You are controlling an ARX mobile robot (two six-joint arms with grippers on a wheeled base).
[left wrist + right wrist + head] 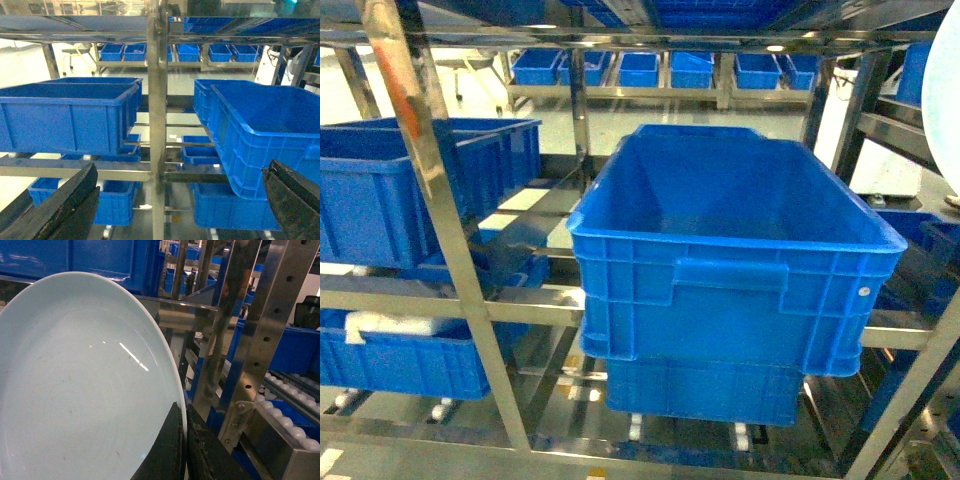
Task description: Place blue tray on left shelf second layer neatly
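The blue tray point(85, 385), a pale sky-blue smooth oval dish, fills the left of the right wrist view, standing on edge. My right gripper point(184, 412) is shut on its rim, one finger on each face. A pale sliver of the tray point(947, 95) shows at the right edge of the head view. The left shelf point(430, 200) is a shiny steel rack with rail tiers, and its post point(157, 125) stands straight ahead in the left wrist view. My left gripper point(182, 170) is open and holds nothing; its dark fingers point(70, 200) frame the bottom corners. Neither gripper shows in the head view.
A big deep-blue crate point(740, 250) sits stacked on another in the middle of the rack. More crates point(410, 185) fill the left tiers, and others point(70, 115) flank the post. A perforated post point(272, 330) and a roller track point(295, 425) stand right of the tray.
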